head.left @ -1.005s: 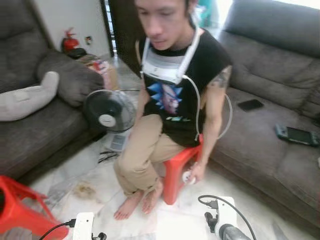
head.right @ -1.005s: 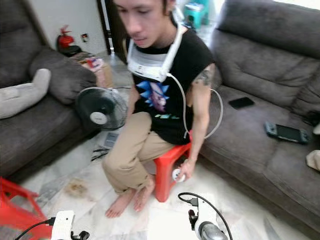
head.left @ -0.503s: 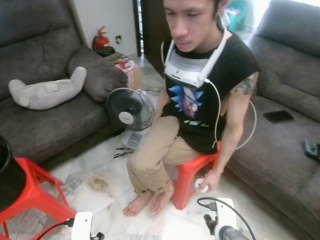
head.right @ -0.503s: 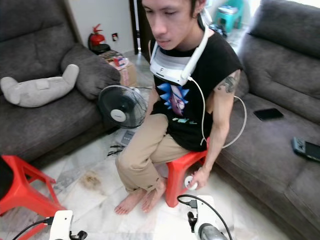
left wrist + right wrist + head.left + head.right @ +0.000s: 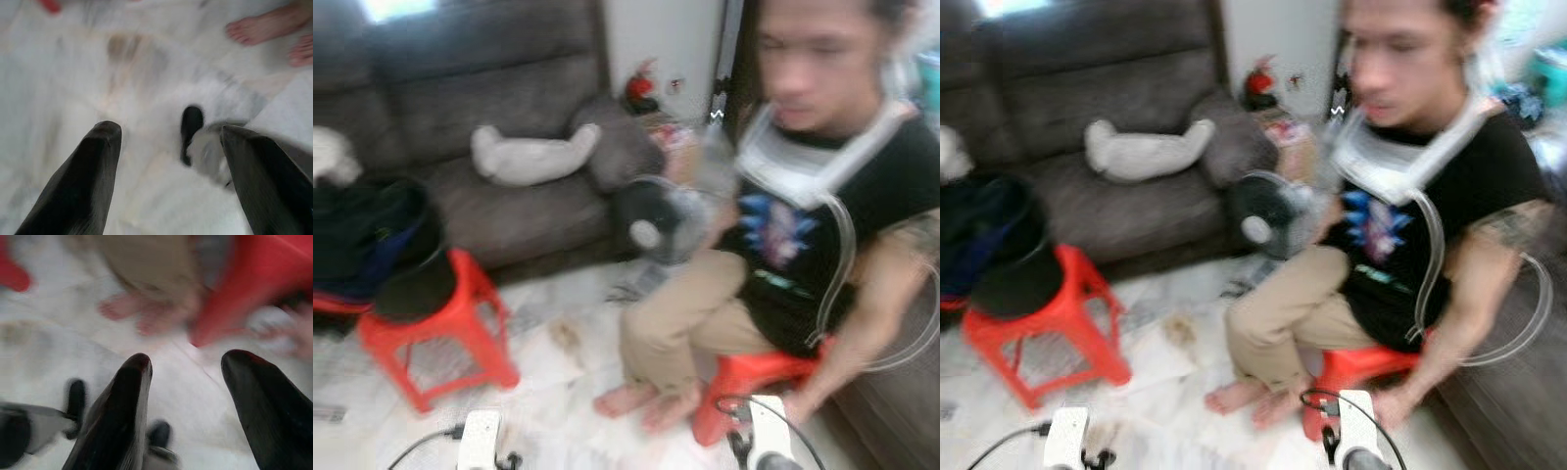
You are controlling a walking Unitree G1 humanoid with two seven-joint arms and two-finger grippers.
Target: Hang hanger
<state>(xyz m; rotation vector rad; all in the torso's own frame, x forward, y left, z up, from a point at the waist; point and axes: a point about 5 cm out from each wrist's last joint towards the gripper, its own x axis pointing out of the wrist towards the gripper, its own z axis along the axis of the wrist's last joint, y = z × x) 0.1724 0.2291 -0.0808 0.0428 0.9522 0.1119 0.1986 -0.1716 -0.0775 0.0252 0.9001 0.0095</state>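
Jaws of both grippers stand spread with nothing between them: your left gripper and right gripper, tapered glossy black fingers, hang over pale marbled floor. Beyond the right gripper you see a red plastic stool and the bare feet of a seated person. Left of that person stands a second red stool carrying something dark, before a grey sofa. Everything is motion-blurred; you cannot make out a hanger.

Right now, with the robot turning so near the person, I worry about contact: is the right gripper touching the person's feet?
Apart. The right wrist view shows the open right gripper hanging over bare floor, with the person's feet beyond its fingertips.
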